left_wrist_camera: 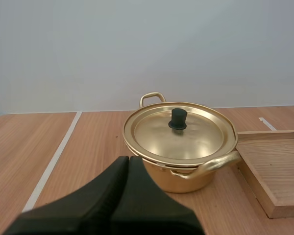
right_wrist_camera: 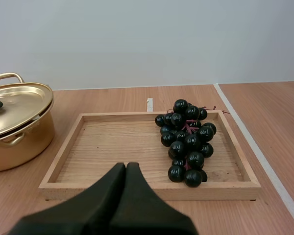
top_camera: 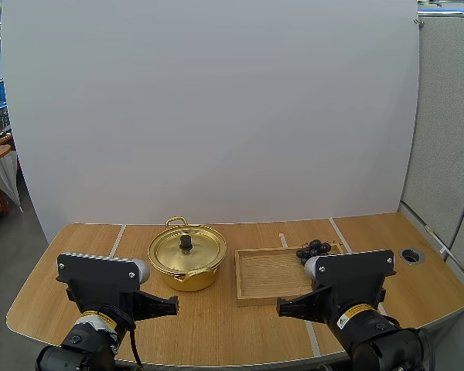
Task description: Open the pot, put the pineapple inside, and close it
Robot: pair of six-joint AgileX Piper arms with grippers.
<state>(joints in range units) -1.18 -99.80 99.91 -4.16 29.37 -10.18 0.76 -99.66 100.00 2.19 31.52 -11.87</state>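
Low in the high view, left gripper [top_camera: 175,307] and right gripper [top_camera: 279,309] are closed; right wrist view shows black grapes [right_wrist_camera: 186,142] inside a wooden tray [right_wrist_camera: 112,147].

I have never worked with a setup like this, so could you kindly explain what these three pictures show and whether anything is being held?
This is a robot with two arms at a wooden table. One picture looks down from behind and above the arms. The other two come from cameras riding on each wrist. The left gripper points toward a golden pot with its lid on. The right gripper faces a wooden tray in which a bunch of dark grapes lies. Both grippers are shut, fingers together as a dark wedge, and hold nothing.
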